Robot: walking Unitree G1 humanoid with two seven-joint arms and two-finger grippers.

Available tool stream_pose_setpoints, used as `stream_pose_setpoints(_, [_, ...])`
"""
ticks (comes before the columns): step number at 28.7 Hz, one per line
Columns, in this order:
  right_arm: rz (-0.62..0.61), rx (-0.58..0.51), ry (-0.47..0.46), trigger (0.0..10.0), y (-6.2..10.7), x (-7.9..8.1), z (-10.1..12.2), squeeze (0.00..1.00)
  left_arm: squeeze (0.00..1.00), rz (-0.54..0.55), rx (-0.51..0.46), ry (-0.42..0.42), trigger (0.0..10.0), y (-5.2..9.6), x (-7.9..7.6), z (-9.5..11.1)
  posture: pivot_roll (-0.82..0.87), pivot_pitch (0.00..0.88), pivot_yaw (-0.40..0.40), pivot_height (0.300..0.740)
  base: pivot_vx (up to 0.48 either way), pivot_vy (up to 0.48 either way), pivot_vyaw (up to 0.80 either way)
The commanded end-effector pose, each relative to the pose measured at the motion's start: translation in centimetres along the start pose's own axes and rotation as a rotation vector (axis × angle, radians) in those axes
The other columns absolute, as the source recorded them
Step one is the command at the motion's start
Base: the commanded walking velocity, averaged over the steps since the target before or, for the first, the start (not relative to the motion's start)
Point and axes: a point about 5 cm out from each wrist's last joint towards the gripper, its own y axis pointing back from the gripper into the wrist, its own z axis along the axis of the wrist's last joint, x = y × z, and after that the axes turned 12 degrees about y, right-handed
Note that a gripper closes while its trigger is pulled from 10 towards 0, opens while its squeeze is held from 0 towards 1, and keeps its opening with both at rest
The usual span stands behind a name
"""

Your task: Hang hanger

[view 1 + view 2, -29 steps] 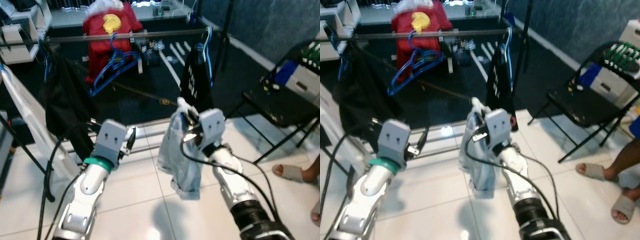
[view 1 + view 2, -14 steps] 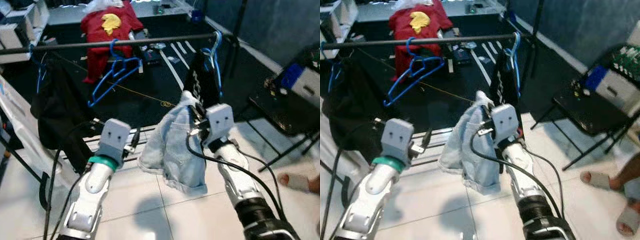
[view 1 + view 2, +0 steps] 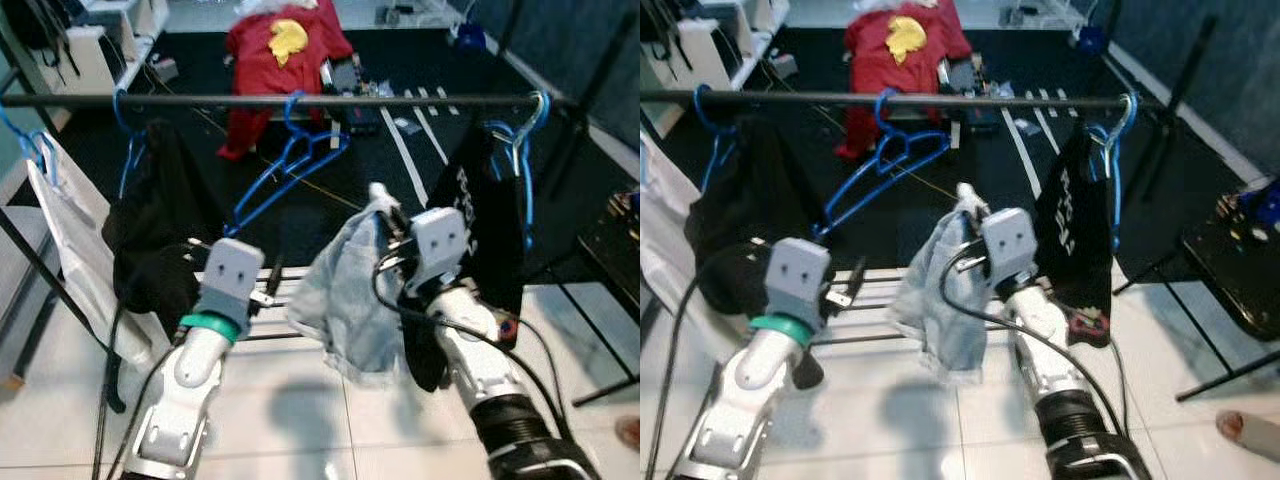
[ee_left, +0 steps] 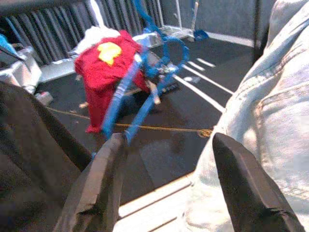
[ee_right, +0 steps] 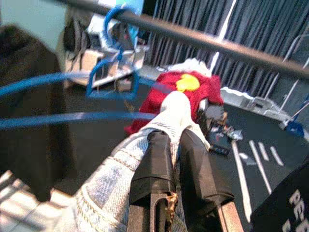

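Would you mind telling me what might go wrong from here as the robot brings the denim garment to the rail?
1. The right hand pinches just the top of the denim garment, so it may slip free.
2. The empty blue hanger hangs tilted on the rail; a nudge could knock it off.

The horizontal black metal clothes rail [image 3: 300, 100] spans the scene at upper height. An empty blue plastic hanger [image 3: 285, 170] hangs from the rail by its hook, tilted, with its lower bar slanting down toward the robot's left. A pale blue denim garment [image 3: 350, 300] hangs bunched below the rail, in front of it, its top edge pinched between two closed black fingers [image 5: 166, 166]. The hanger carrying this garment cannot be made out within the folds.
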Motion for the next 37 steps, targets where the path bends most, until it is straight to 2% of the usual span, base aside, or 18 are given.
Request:
stream_pose_setpoints(1, [-0.006,-0.031,-0.010,10.0,-0.2,0.3,0.6,0.00,0.00,0.009,0.011,0.006,10.0,0.2,0.2,0.0,-0.02,0.045,0.027,0.740,0.480,0.000,0.00])
stream_pose_setpoints(11, [-0.006,-0.015,-0.011,10.0,0.0,0.5,0.3,0.00,0.00,-0.015,-0.029,0.022,10.0,-0.2,-0.4,1.2,-0.02,0.045,0.028,0.740,0.438,0.000,0.00])
stream_pose_setpoints(17, [-0.008,0.022,-0.014,10.0,0.6,0.6,-0.5,0.00,0.00,-0.056,-0.070,0.049,10.0,-0.8,-1.6,2.6,-0.03,0.046,0.029,0.740,0.319,0.000,0.00])
stream_pose_setpoints(22, [-0.006,0.051,-0.018,10.0,1.3,1.0,-1.1,0.00,0.00,-0.080,-0.062,0.081,10.0,-1.0,-2.2,3.0,-0.04,0.052,0.030,0.740,0.000,0.000,0.00])
stream_pose_setpoints(25, [-0.007,0.072,-0.023,10.0,2.1,1.4,-1.5,0.00,0.00,-0.133,-0.031,0.070,10.0,-1.0,-2.9,3.1,-0.04,0.052,0.030,0.740,0.000,0.000,0.00])
stream_pose_setpoints(27, [-0.015,0.083,-0.025,10.0,2.5,1.5,-1.6,0.00,0.00,-0.182,0.011,0.016,10.0,-1.2,-3.5,3.1,-0.04,0.061,0.031,0.740,0.000,0.000,0.00])
stream_pose_setpoints(29, [-0.015,0.083,-0.025,10.0,2.5,1.5,-1.6,0.00,0.00,-0.182,0.011,0.016,10.0,-1.2,-3.5,3.1,-0.04,0.061,0.031,0.740,0.000,0.000,0.00])
stream_pose_setpoints(32, [-0.024,0.101,-0.022,10.0,2.8,1.5,-1.9,0.00,0.00,-0.200,0.031,0.023,10.0,-1.6,-4.0,3.6,-0.04,0.063,0.029,0.740,0.000,0.000,0.00])
stream_pose_setpoints(33, [-0.026,0.116,-0.018,10.0,3.2,1.5,-2.2,0.00,0.00,-0.197,0.023,0.048,10.0,-2.1,-4.3,4.2,-0.04,0.067,0.030,0.740,0.000,0.000,0.00])
stream_pose_setpoints(35, [-0.026,0.116,-0.018,10.0,3.2,1.5,-2.2,0.00,0.00,-0.197,0.023,0.048,10.0,-2.1,-4.3,4.2,-0.04,0.067,0.030,0.740,0.000,0.000,0.00])
stream_pose_setpoints(37, [-0.026,0.135,-0.014,10.0,3.6,1.7,-2.6,0.00,0.00,-0.173,0.008,0.061,10.0,-3.3,-4.7,5.3,-0.04,0.076,0.035,0.740,0.000,0.000,0.00])
